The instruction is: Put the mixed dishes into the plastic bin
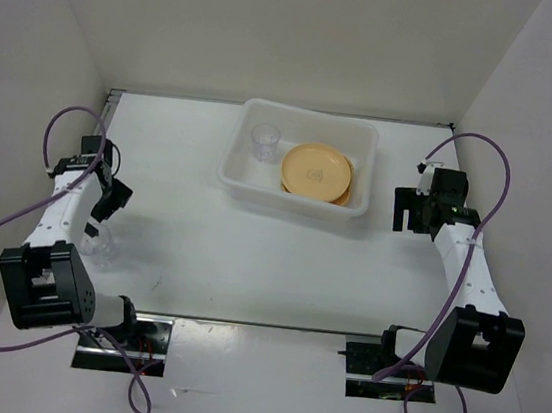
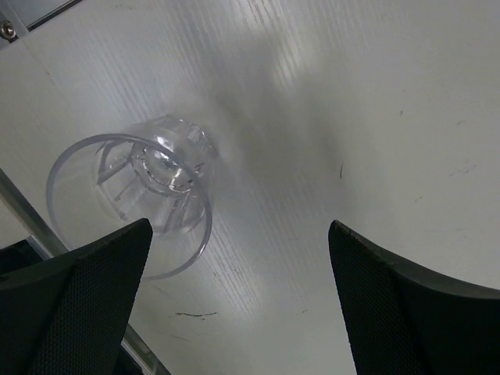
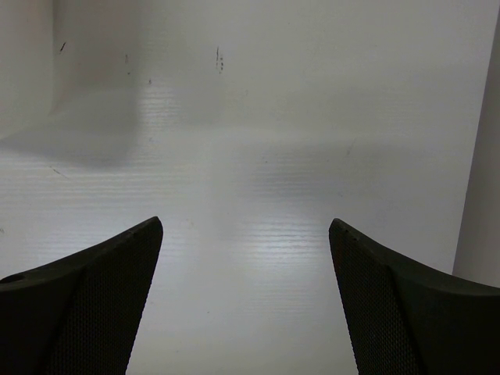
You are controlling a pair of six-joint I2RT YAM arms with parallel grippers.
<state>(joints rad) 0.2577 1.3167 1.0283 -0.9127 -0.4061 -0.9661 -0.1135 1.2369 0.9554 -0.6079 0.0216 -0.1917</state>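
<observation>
The left gripper point(image 2: 238, 226) is spread wide with nothing in its grip, its two dark textured fingers point(image 2: 86, 305) framing mostly bare white table point(image 1: 249, 264) in the left wrist view. Just ahead of the finger on the left of that view sits a clear cup point(image 2: 133, 205). Its open mouth faces the camera and its ribbed base shows through the wall. The rim lies close to that fingertip, its right part reaching past it into the gap between the jaws, and whether the two touch cannot be told. From above, this cup stands on the table by the left arm's forearm, well apart from the plastic bin point(image 1: 236, 166). The right gripper point(image 3: 244, 223) is also wide open and holds nothing. Its wrist view shows only the ridged tabletop, the pale wall point(image 3: 273, 47) beyond and part of the white bin at the upper left, and from overhead it hangs just beside the bin's right end, apart from it. The bin stands at the far middle of the table, a translucent white tub with rounded corners. Inside it, toward the left, a second clear cup point(image 1: 264, 143) stands upright. To the right of that cup lie the tan plates point(image 1: 316, 169), a round one on top with another tan edge showing beneath at the lower right; how many are stacked there cannot be told.
</observation>
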